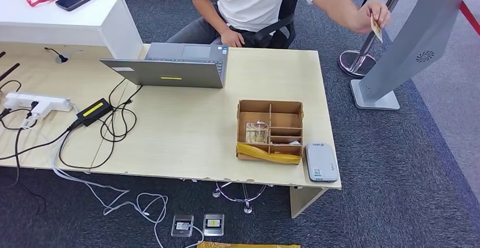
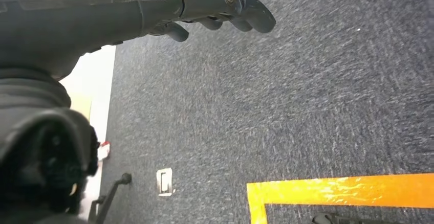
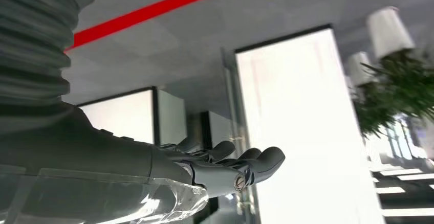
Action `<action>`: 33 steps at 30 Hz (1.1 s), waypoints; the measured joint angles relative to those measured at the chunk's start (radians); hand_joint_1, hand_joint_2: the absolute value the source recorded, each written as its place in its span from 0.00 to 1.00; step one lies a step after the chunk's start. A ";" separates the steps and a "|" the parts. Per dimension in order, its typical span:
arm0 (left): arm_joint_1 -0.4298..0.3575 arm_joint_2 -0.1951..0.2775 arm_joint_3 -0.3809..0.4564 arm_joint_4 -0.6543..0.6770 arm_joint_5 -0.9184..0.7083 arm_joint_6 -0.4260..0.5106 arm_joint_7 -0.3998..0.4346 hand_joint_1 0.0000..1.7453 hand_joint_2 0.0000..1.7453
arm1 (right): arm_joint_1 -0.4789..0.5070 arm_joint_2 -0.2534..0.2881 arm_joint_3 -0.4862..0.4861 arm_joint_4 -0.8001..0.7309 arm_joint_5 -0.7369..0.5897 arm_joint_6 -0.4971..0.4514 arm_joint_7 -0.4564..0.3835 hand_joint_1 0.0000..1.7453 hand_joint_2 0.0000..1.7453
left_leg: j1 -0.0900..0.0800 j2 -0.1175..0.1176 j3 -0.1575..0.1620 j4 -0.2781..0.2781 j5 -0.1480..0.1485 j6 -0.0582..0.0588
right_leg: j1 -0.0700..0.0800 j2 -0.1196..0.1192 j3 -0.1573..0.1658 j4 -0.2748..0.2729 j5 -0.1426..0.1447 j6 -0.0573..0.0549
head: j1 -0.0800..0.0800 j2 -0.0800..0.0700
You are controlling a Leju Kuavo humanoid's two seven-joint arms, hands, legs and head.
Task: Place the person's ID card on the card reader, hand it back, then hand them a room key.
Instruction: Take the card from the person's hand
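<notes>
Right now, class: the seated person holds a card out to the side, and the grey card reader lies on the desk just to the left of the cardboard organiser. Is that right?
Not quite. The card reader lies just to the right of the cardboard organiser, at the desk's near corner, as the head view shows. The rest holds: the seated person holds a card out to the side.

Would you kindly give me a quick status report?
Left hand and right hand open, empty. Person's hand holds card. Card reader bare beside cardboard box.
</notes>
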 joint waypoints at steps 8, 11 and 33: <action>0.001 -0.006 0.000 0.000 -0.017 0.000 -0.010 0.00 0.00 | -0.105 -0.024 0.176 -0.026 -0.052 -0.057 0.000 0.00 1.00 | 0.001 -0.002 -0.002 0.000 0.001 -0.001 | 0.001 -0.003 0.000 0.000 0.000 0.000 | 0.000 0.000; 0.000 -0.006 0.000 0.000 -0.024 0.001 -0.010 0.00 0.00 | -0.170 -0.027 0.276 -0.027 -0.122 -0.116 -0.004 0.00 1.00 | 0.001 -0.004 -0.006 0.000 0.001 -0.002 | 0.001 -0.004 -0.001 0.001 0.000 0.000 | 0.000 0.000; -0.006 -0.004 -0.006 0.000 -0.040 0.001 -0.008 0.00 0.00 | -0.548 0.302 1.307 0.147 -0.314 -0.461 -0.213 0.00 1.00 | 0.009 -0.012 0.007 0.000 0.007 -0.009 | 0.008 -0.010 -0.008 0.004 0.000 -0.004 | -0.001 0.000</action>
